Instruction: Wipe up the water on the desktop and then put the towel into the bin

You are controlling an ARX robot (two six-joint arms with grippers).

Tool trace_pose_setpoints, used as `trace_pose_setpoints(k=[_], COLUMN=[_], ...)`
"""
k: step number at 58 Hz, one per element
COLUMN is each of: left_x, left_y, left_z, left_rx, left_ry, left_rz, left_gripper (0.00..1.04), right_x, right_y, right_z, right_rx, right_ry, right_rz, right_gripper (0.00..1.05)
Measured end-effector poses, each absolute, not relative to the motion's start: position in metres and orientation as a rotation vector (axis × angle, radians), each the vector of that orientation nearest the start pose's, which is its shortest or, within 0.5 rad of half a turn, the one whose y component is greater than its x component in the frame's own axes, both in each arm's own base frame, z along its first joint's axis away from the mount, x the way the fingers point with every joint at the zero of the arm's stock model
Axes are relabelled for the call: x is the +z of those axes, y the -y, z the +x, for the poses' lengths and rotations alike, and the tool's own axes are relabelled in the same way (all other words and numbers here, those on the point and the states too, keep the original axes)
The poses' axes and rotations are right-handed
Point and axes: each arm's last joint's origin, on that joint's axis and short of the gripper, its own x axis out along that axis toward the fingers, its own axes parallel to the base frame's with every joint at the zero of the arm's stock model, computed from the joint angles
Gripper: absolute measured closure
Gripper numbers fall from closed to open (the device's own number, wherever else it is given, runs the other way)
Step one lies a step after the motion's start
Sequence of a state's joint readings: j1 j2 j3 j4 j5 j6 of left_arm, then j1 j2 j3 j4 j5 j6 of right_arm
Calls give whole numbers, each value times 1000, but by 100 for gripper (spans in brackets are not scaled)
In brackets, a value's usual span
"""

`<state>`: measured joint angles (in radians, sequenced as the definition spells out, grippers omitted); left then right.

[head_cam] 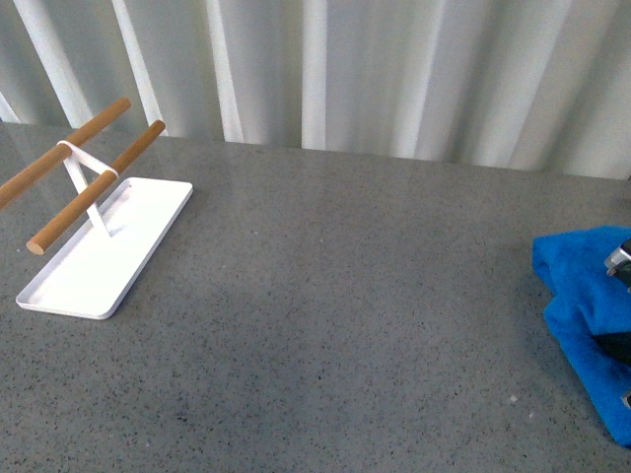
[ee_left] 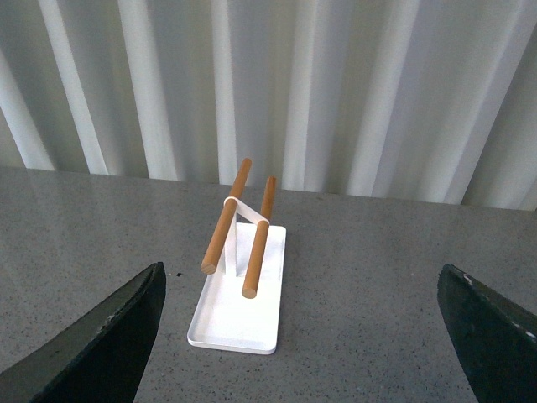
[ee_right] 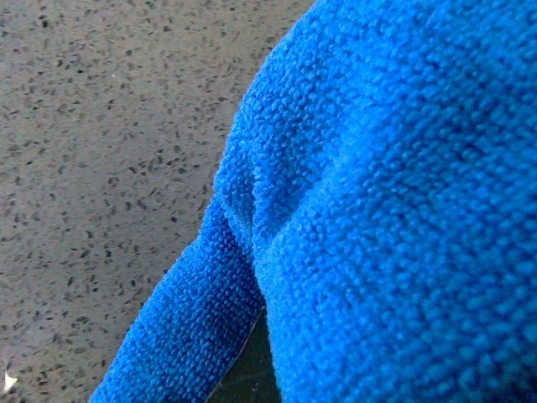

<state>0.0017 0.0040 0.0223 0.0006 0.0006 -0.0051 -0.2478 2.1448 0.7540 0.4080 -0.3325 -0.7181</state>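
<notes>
my left gripper (ee_left: 299,275) hangs with jaws spread wide, holding nothing. my right gripper (head_cam: 620,262) is at the towel (head_cam: 582,296) on the desktop's (head_cam: 345,296) right edge; i cannot tell its jaws. one towel, one white tray (head_cam: 94,271), two wooden rods (head_cam: 96,185).

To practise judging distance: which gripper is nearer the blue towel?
Right. The right gripper is at the towel, which fills its wrist view. The left gripper faces the white tray across the desktop, no towel in its view.

Left pincer (ee_left: 300,269) spread wide; right pincer (head_cam: 619,301) mostly off-frame.
</notes>
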Motion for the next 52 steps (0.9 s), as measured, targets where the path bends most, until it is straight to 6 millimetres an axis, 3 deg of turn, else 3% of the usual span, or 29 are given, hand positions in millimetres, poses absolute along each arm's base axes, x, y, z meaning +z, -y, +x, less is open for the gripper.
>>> trace_pose_setpoints(k=[7, 16, 26, 33, 38, 46, 52], left_x=[171, 171, 171, 171, 171, 171, 171], left_y=[0, 0, 0, 0, 0, 0, 0], left_z=[97, 97, 97, 97, 97, 97, 97], left_rx=[1, 1, 1, 1, 1, 0, 1], left_ry=[19, 19, 19, 19, 19, 19, 19], left_rz=[-5, -5, -5, -5, -5, -5, -5], left_gripper=[7, 7, 7, 7, 7, 7, 7], right_x=[13, 15, 21, 30, 37, 40, 45], right_y=[78, 88, 77, 54, 19, -28, -63], right_z=[332, 381, 426, 453, 466, 464, 447], right_rx=[355, 206, 161, 192, 298, 440, 560], right_ry=[-858, -830, -825, -821, -805, -779, -757], right_rz=[-420, -505, -536, -531, -494, -448, -408], right_gripper=[101, 101, 101, 101, 101, 101, 101])
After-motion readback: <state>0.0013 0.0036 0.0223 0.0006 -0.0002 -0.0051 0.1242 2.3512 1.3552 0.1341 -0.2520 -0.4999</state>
